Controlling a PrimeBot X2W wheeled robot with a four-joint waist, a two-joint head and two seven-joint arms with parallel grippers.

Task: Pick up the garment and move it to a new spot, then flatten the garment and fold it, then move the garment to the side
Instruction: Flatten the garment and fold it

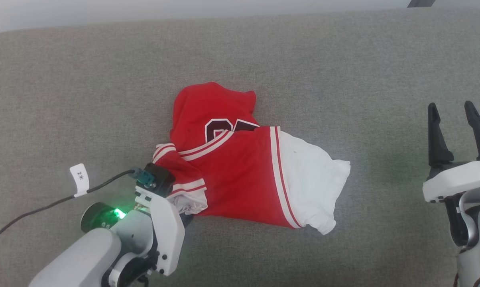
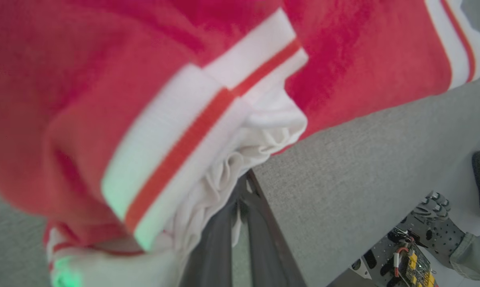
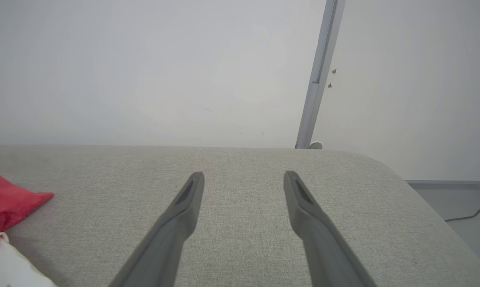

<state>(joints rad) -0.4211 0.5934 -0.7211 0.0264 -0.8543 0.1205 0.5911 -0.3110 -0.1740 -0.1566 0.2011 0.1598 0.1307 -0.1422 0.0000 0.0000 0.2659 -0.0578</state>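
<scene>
The garment (image 1: 240, 171) is a red jersey with white sleeves and striped trim, lying crumpled in the middle of the grey padded table (image 1: 84, 79). Dark lettering shows on its upper fold. My left gripper (image 1: 180, 199) is at the garment's lower left corner, shut on the bunched white sleeve and striped trim. In the left wrist view the garment (image 2: 144, 99) bulges over my fingers (image 2: 260, 223), which are pressed together with white cloth pinched between them. My right gripper (image 1: 453, 113) stands open at the right, well clear of the cloth. The right wrist view has the gripper (image 3: 244, 177) open over bare table, and the garment (image 3: 4, 203) at the left edge.
A black cable with a white tag (image 1: 79, 179) trails from my left wrist across the table's left side. The table's rounded far edge (image 3: 343, 151) meets a white wall with a metal post (image 3: 317, 75). A person's foot (image 2: 435, 223) shows on the floor beside the table.
</scene>
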